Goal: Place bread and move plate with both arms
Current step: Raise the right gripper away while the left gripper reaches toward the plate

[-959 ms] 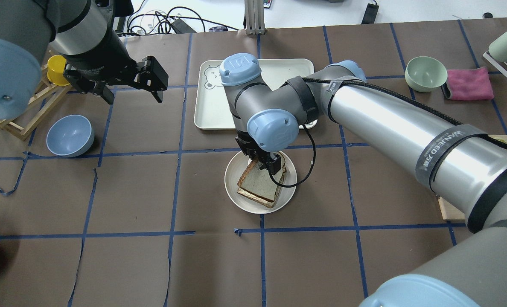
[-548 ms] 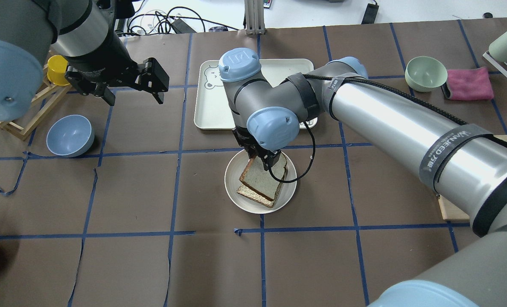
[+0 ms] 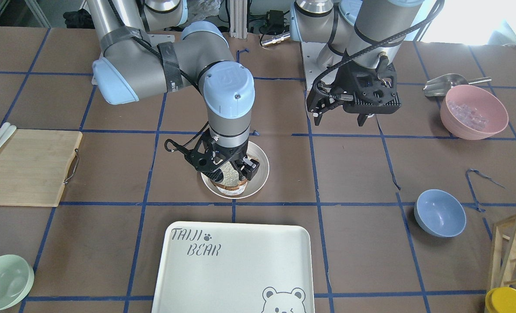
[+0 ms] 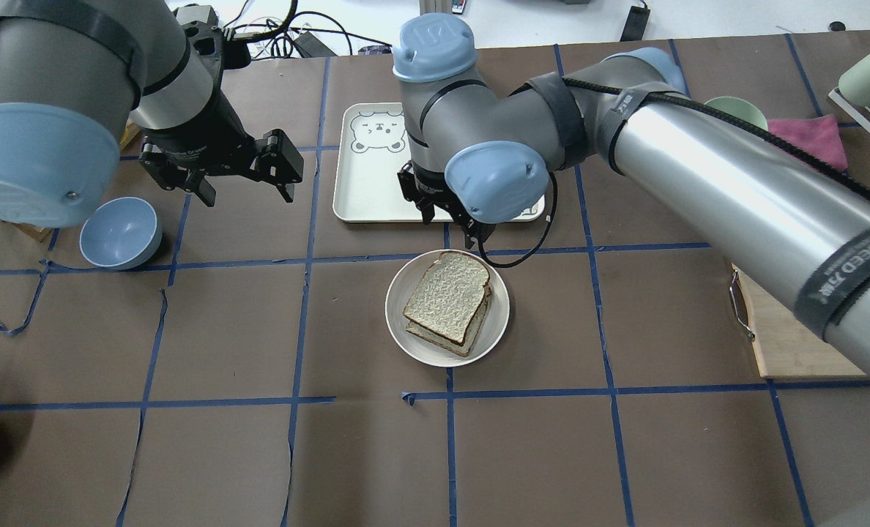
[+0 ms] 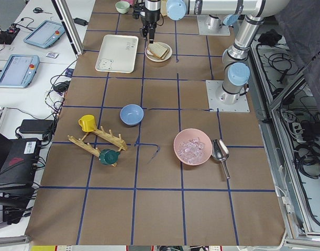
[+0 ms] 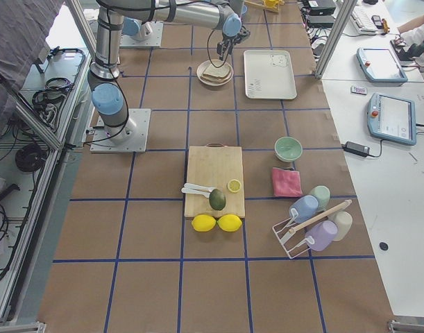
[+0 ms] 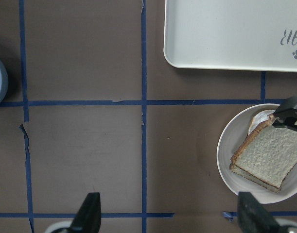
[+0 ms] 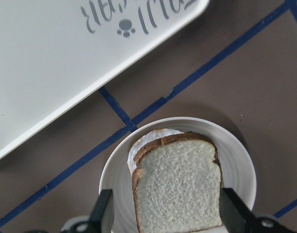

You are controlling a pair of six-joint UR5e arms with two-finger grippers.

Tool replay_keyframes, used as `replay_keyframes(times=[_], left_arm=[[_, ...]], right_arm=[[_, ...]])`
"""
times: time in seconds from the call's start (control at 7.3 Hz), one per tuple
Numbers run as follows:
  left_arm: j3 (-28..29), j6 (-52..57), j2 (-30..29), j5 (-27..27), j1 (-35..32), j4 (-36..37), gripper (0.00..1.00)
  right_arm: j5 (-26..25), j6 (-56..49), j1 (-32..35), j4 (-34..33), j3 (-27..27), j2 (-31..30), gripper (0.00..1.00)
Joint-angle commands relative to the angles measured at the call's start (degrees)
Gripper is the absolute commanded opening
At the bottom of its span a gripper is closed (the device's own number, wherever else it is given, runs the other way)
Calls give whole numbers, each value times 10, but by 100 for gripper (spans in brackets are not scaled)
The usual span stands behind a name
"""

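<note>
The pale bread (image 4: 450,296) lies flat on a browner slice with fried egg white peeking out (image 8: 133,151), both on the round cream plate (image 4: 400,322). My right gripper (image 4: 450,225) is open and empty, hovering above the plate's far edge, its fingers (image 8: 103,213) spread wide on either side of the bread (image 8: 180,187) below. In the front-facing view this gripper (image 3: 228,169) hangs just over the plate (image 3: 262,167). My left gripper (image 4: 244,176) is open and empty, well to the left of the plate (image 7: 226,150) and raised above the table.
The white bear tray (image 4: 365,183) lies just beyond the plate. A blue bowl (image 4: 120,233) sits left, a green bowl (image 4: 735,110) and pink cloth (image 4: 808,139) far right, a wooden board (image 4: 779,329) right. A pink bowl (image 3: 473,111) stands near the left arm.
My right gripper has let go of the bread, which now lies flat on the stack, and has risen back toward the tray. My left gripper has lowered slightly.
</note>
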Motion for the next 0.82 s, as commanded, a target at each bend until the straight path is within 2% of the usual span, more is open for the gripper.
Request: replay_keyframes(times=[0.0,0.27,0.55,0.68], left_arm=[[-46,-60,-27,-46,-1,54,100],[-109,-144,-67,-56,-12,134,100],[-152,-222,-115,-55,-62,225,100],[-172,-239,-139,-55,-81,260,100]], right_arm=[[1,-221,-96,43,-37,-39,97],[0,-380,-155,105,-78,-81,100],[-2,-450,-162,172,-105,-128,100],[3,-516,-163,172,-104,-148,100]])
